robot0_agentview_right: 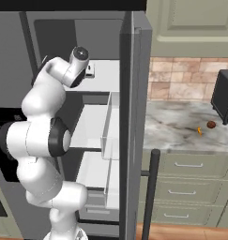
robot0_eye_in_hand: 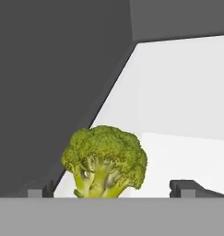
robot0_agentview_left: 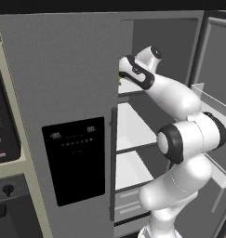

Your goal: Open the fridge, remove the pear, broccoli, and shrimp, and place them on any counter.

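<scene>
Gripper (robot0_eye_in_hand: 111,190) spread wide apart, nothing clamped: in your hand view its two dark finger tips (robot0_eye_in_hand: 183,188) sit at 5 and 7 o'clock, and the broccoli (robot0_eye_in_hand: 104,162) stands between them without visible contact on either side. You see a rounded, bumpy yellow-green crown over pale forked stalks, upright on a smooth white shelf (robot0_eye_in_hand: 178,120), hard by the dark grey inner wall at 9 o'clock. In your left base view the arm reaches into the upper compartment of the fridge (robot0_agentview_left: 63,83); a sliver of the green clump shows at the edge of the shut door. That door is flat matt grey, with a glossy black dispenser panel (robot0_agentview_left: 75,160) and a long dark vertical handle (robot0_agentview_left: 114,162). White shelves stack below, drawers at the bottom. In your right base view the other door (robot0_agentview_right: 132,117) stands swung out, edge-on, at 12 o'clock. At 3 o'clock lies the counter (robot0_agentview_right: 176,126), grey-white marbled stone over pale sage-green drawer fronts, tan tiles behind. On it rest the pear (robot0_agentview_right: 211,124), small, reddish-brown, rounded, and the shrimp (robot0_agentview_right: 200,131), a tiny orange morsel just beside it, apart. A black boxy appliance (robot0_agentview_right: 224,93) stands at the counter's far end.
</scene>
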